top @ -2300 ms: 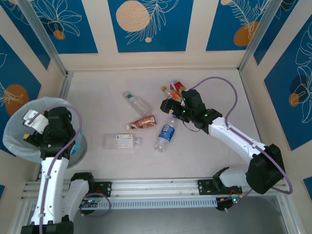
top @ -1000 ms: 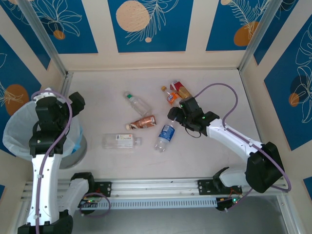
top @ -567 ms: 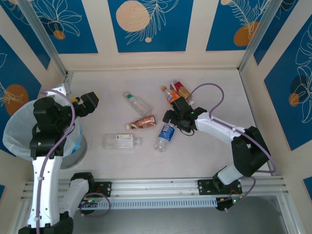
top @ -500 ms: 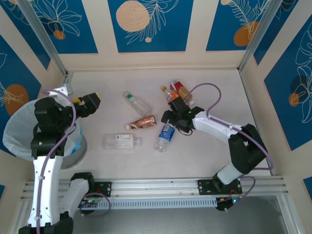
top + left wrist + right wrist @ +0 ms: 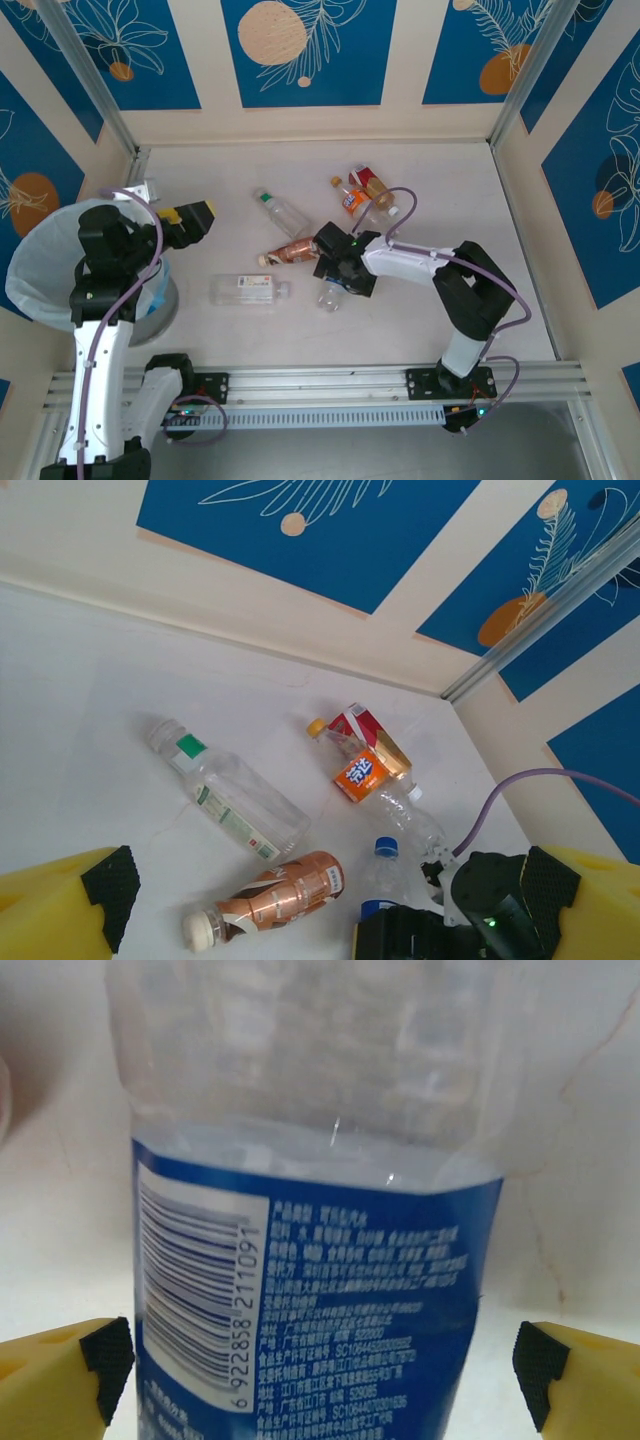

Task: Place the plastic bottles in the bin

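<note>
Table (image 5: 450,180) bears six plastic bottles (image 5: 250,290); one bin (image 5: 28,262) stands left.

White table (image 5: 200,170) — blue leaf-patterned wall panels (image 5: 340,75) behind it.

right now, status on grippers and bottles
Right gripper open, astride the blue-label bottle on the table. Left gripper open, empty, beside the bin. Brown bottle lying close alongside.

Blue-label bottle (image 5: 310,1290): clear glossy plastic, slick printed film label. Table (image 5: 80,670): matt, pale, faintly scuffed. Bin (image 5: 40,235): thin translucent plastic liner. Brown bottle (image 5: 285,892): shiny coppery wrap.
</note>
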